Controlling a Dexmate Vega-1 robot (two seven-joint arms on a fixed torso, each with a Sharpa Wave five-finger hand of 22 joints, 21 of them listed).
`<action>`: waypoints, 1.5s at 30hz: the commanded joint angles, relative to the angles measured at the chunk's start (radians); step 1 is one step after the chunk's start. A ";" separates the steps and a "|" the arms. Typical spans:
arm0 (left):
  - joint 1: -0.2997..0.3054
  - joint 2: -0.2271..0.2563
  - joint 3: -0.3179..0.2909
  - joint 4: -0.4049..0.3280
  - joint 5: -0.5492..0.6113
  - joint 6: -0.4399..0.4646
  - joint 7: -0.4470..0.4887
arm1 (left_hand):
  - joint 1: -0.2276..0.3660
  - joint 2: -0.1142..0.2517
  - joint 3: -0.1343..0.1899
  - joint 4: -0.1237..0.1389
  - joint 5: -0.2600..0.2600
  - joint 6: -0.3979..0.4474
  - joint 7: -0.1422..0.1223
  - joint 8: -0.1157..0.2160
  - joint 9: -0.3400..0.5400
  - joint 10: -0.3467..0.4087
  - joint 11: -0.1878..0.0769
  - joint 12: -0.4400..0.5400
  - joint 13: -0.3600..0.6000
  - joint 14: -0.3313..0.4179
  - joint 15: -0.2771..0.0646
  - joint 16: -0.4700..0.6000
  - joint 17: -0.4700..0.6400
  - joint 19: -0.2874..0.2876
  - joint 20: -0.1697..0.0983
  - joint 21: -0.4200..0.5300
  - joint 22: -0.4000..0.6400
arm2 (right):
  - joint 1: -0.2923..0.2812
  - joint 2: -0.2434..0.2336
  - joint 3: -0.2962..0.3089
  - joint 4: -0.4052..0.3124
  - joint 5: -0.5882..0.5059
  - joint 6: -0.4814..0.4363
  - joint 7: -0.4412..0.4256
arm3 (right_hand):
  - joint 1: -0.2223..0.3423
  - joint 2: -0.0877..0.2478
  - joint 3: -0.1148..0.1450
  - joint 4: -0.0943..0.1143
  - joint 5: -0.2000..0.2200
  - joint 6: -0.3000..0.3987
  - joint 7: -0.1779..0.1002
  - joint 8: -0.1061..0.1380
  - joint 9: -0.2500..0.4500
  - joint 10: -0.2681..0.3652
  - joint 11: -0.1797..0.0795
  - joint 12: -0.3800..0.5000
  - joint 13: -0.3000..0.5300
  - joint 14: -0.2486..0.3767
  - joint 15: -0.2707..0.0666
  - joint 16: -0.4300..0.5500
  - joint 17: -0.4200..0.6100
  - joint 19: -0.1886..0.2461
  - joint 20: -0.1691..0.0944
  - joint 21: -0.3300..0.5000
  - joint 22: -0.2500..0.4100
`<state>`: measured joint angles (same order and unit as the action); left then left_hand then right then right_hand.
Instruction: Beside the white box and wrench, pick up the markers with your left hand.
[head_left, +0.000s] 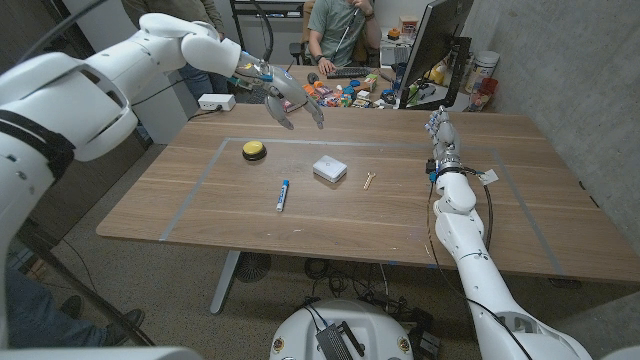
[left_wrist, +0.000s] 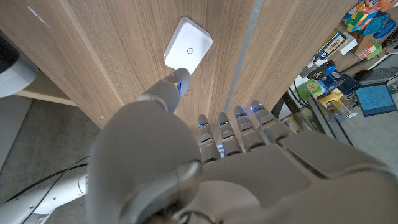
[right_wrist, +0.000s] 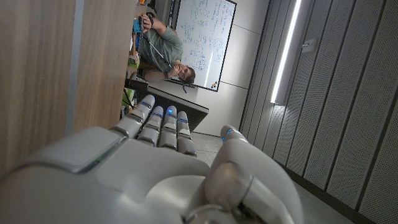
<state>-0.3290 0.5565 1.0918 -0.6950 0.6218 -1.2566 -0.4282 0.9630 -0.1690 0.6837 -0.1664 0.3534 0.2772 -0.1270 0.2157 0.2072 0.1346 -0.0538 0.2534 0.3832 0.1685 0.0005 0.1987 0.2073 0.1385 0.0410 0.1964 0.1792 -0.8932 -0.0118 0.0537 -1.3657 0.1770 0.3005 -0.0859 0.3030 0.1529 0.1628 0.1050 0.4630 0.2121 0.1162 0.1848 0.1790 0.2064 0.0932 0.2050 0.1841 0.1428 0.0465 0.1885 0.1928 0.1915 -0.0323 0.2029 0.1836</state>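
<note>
My left robot hand (head_left: 288, 97), fingers spread and empty, hovers beyond the white box (head_left: 329, 169); the marker (head_left: 283, 194) lies lengthwise toward me, just left of that box.

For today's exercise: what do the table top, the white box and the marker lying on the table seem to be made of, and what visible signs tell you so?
Table top: wood or wood-look laminate, matte; streaked brown grain shows.
White box: probably plastic, smooth with a slight sheen; rounded corners, even white surface.
Marker: likely plastic; a uniform white barrel with a blue cap, too small to say more.
</note>
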 joint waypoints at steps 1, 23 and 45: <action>0.017 0.101 0.035 -0.167 -0.085 -0.027 -0.134 | -0.007 -0.006 -0.011 0.002 -0.005 0.013 0.003 0.010 0.002 0.004 -0.006 0.003 0.006 -0.005 0.000 0.004 0.003 -0.003 -0.005 -0.001 0.002 | 0.005 -0.001 -0.002 -0.036 -0.056 -0.004 -0.069 | -0.008 0.001 -0.004 0.002 0.007 -0.004 0.002 0.000 0.005 -0.003 0.001 -0.004 0.001 -0.005 0.001 -0.002 0.002 -0.006 0.001 -0.006 0.004; 0.161 0.314 -0.070 -0.456 0.009 -0.012 -0.132 | -0.010 0.000 -0.033 0.006 -0.003 0.027 0.050 0.012 0.002 0.004 -0.005 0.010 0.021 -0.006 0.004 0.009 0.005 -0.009 -0.002 0.002 0.003 | 0.016 0.009 -0.018 -0.041 -0.109 0.009 -0.138 | -0.012 0.002 -0.008 0.002 0.008 -0.007 -0.001 0.001 0.005 -0.006 0.003 -0.003 0.001 -0.007 -0.001 0.000 0.001 -0.013 0.003 -0.006 0.004; 0.280 0.292 -0.150 -0.413 0.200 0.042 0.150 | -0.005 0.005 -0.047 0.006 -0.001 0.022 0.089 0.007 0.001 0.014 0.004 0.017 0.033 -0.003 0.011 0.013 0.007 -0.032 0.013 -0.003 0.003 | -0.002 0.013 -0.026 -0.081 -0.136 0.004 -0.175 | -0.015 0.003 -0.010 0.000 0.009 -0.010 -0.006 0.003 0.005 -0.013 0.003 -0.004 0.001 -0.008 0.000 0.001 0.000 -0.020 0.005 -0.005 0.004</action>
<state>-0.0897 0.8649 0.9507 -1.1431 0.7929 -1.2399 -0.3554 0.9597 -0.1722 0.6408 -0.1600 0.3534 0.2964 -0.0462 0.2234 0.2068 0.1424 -0.0536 0.2666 0.4110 0.1635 0.0055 0.2044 0.2118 0.1116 0.0502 0.1964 0.1790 -0.8959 0.0015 0.0295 -1.4373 0.0529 0.3078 -0.2453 0.2953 0.1528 0.1547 0.1049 0.4630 0.2070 0.1108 0.1849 0.1789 0.1941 0.0981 0.2050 0.1839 0.1374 0.0409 0.1885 0.1906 0.1772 -0.0247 0.1991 0.1835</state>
